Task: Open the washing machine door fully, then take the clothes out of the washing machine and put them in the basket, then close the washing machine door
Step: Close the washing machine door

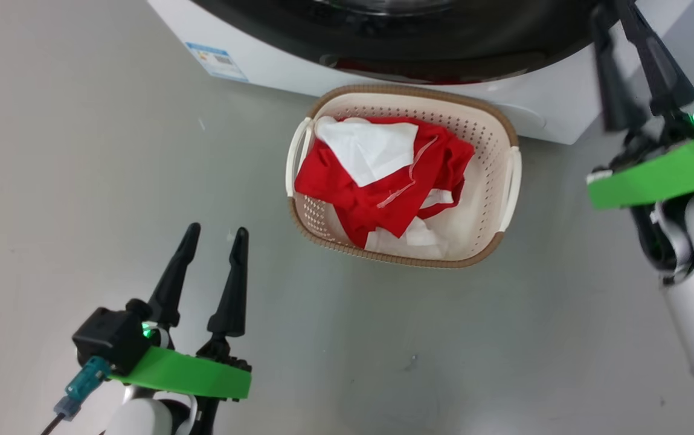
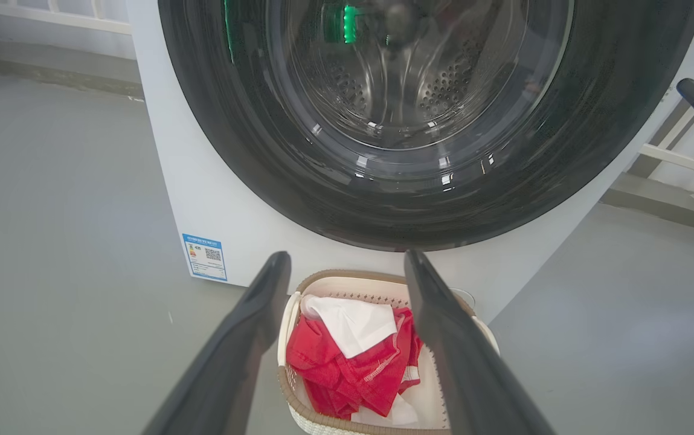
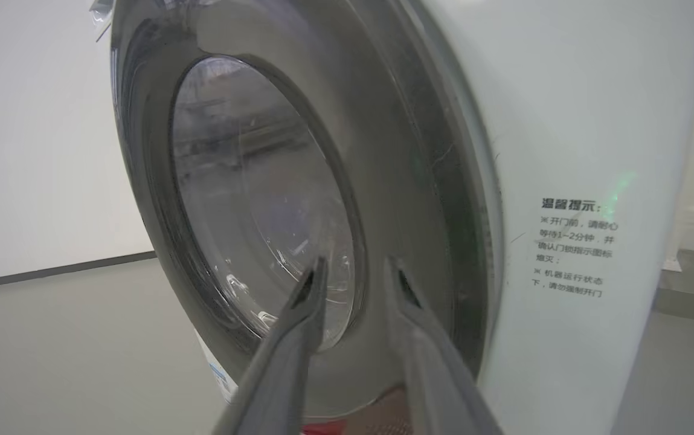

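- Directly in front of the washing machine (image 1: 274, 60), a white front-loader, the basket (image 1: 498, 121) stands on the grey floor (image 1: 81, 181). Its far rim is just beside the machine's base.
- The basket is cream plastic with perforated sides and a brown woven-look rim. It has a white handle (image 1: 511, 187) on each side.
- The clothes (image 1: 383, 187) lie heaped inside the basket. They are bright red fabric with white panels, and one white panel lies on top towards the left.
- The washing machine door (image 1: 443, 36) is round with a wide glossy black rim and lies against the machine's front. Whether it is latched cannot be told.
- In the left wrist view, the door's glass window (image 2: 322, 72) shows the perforated steel drum (image 2: 449, 90) behind it.
- A small blue sticker (image 1: 217, 60) sits low on the left of the machine's front.
- The left pincer (image 1: 217, 231) hovers low at the left, above the floor and well apart from the basket. Its two dark fingers are spread wide and hold nothing.
- The right pincer (image 3: 356, 264) is raised at the right, by the door. Its fingers are narrowly parted with nothing between them.
- The right pincer's tips stand before the lower part of the door, near the edge of the glass. Whether they touch it cannot be told.
- Black printed lettering (image 3: 573, 248) marks the white panel to the right of the door.
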`<state>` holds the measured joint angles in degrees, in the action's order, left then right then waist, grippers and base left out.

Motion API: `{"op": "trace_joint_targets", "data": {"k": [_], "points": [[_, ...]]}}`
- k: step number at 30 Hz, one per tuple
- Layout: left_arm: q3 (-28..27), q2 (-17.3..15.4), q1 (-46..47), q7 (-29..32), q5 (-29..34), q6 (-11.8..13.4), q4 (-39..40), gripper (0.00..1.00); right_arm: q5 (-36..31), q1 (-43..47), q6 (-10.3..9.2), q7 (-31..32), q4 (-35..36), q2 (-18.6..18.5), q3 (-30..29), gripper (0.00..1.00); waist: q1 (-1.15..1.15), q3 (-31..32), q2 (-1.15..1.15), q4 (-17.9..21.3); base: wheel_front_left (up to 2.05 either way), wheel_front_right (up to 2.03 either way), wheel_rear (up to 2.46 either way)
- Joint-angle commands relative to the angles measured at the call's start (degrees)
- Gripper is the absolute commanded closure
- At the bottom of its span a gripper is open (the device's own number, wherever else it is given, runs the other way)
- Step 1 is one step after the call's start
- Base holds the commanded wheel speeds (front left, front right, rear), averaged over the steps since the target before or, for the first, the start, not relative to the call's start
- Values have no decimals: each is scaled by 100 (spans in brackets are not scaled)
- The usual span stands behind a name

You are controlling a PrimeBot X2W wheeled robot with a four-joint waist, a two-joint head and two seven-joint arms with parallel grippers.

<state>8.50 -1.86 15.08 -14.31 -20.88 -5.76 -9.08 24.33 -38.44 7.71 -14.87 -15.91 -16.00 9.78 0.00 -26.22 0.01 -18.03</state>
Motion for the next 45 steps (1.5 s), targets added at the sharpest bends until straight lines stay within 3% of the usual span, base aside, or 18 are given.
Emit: {"op": "trace_joint_targets", "data": {"k": [1, 15, 25, 45], "points": [[-258, -102, -146, -69, 88, -52, 80, 0, 22, 243, -22, -13, 183, 71, 78, 0, 0, 185, -1, 168, 0, 0, 0], [-761, -102, -422, -69, 537, -164, -155, 0, -11, 1682, -22, -13, 222, 249, -97, 0, 0, 839, -1, 729, 0, 0, 0], [-800, -129, -753, -69, 643, -171, -249, 0, -43, 2613, -22, -13, 123, 398, -168, 0, 0, 1373, -1, 1064, 0, 0, 0], [-855, -421, -1205, -69, 492, -172, -346, 0, -111, 3535, -22, -13, 149, 536, -477, 0, 0, 1959, -1, 1608, 0, 0, 0]]}}
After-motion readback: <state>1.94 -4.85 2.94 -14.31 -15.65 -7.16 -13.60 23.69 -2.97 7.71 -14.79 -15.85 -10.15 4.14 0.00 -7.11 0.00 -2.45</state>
